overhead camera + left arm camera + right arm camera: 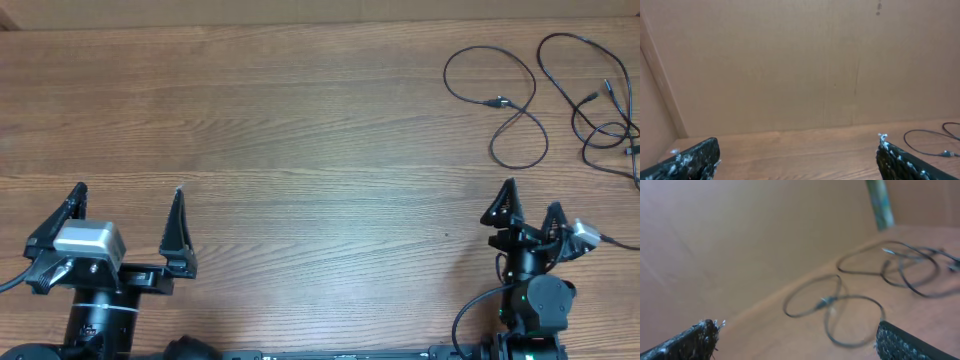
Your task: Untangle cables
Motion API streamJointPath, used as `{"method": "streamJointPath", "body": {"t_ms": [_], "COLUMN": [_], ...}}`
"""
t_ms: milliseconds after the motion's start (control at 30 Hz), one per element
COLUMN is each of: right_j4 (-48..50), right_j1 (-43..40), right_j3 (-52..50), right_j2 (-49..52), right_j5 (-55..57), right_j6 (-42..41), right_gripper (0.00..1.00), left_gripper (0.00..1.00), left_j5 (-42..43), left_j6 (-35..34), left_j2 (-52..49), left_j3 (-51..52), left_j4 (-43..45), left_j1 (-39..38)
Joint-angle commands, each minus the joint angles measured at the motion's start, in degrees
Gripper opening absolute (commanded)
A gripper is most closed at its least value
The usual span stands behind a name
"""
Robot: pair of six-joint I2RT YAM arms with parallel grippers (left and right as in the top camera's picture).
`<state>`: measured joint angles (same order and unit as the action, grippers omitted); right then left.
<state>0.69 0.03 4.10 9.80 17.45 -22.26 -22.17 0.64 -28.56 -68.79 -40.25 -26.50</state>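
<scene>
Two thin black cables lie apart on the wooden table at the far right. One forms a figure-eight loop and shows in the right wrist view. The other is a looser set of loops near the right edge, seen in the right wrist view. A bit of cable shows at the right edge of the left wrist view. My left gripper is open and empty at the front left. My right gripper is open and empty, in front of the cables.
The wooden table is backed by a brown cardboard wall. A greenish post stands at the far right corner in the right wrist view. The arms' own thicker black wires lie at the front edge.
</scene>
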Motion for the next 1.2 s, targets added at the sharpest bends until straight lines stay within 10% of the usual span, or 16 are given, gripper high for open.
{"method": "streamJointPath", "body": {"t_ms": [0,1167], "right_j4": [-4.07,-12.39], "right_j1": [-0.09,-0.09], "right_j3": [-0.35,-0.35], "right_j2": [-0.52,1.36], "right_j5": [2.64,2.4], "right_j6": [-0.26,1.68], "right_gripper": [1.0,1.0], "left_gripper": [1.0,1.0], "left_j5": [-0.74,-1.53], "left_j6": [1.07,0.7], "left_j2": [-0.2,-0.2], "left_j3": [0.0,0.02], "left_j4": [1.29,1.03], "left_j1": [0.22,0.22]}}
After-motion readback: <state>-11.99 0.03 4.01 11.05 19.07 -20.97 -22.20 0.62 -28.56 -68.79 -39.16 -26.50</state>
